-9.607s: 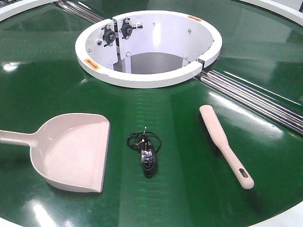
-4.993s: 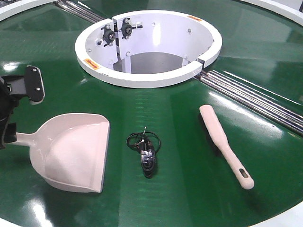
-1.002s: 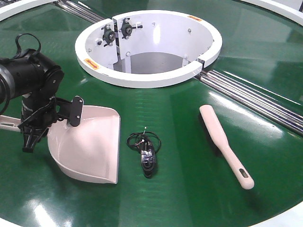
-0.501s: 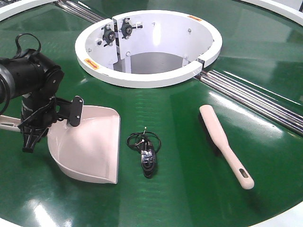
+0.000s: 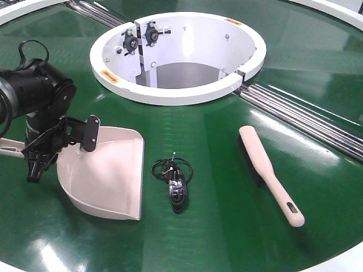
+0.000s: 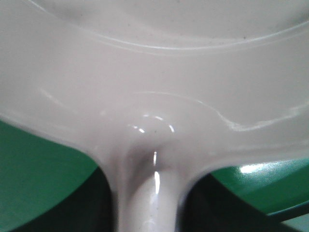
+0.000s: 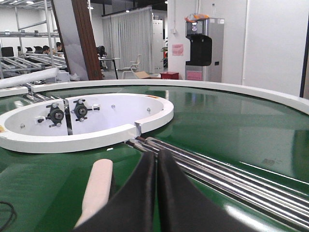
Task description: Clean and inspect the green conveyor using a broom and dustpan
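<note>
**Exterior front view.** The dustpan [image 5: 108, 175] lies flat on the green conveyor [image 5: 227, 238], towards its left side. The mouth faces right and the handle runs off left. The broom [image 5: 266, 170] lies well apart on the right side, bristles down, slotted handle end towards the near edge. A small black corded item [image 5: 174, 184] sits between them. The white ring housing [image 5: 170, 93] and metal rails [image 5: 306, 119] are beyond.

The left gripper [image 5: 61, 152] is down at the pan's neck with its jaws closed in, one on each side. The handle is pinched between them.

Judgement: both tools are thin moulded plastic, so light, stiff and glossy. The pan is likely to pivot or skid on the slick belt if nudged. The best hold is the straight handle just behind the neck. The broom is best taken at mid-handle.

**Left wrist view.** The dustpan [image 6: 154, 72] fills the frame, and its handle [image 6: 145, 208] runs down the centre over the belt [image 6: 38, 164]. Dark shapes flank the handle; they are the fingers gripping it.

**Right wrist view.** The right gripper [image 7: 156, 157] has its fingers pressed together and holds nothing. It hangs above the belt [image 7: 217, 121]. The broom [image 7: 96, 188] is just to its left and the rails [image 7: 217, 174] to its right.
</note>
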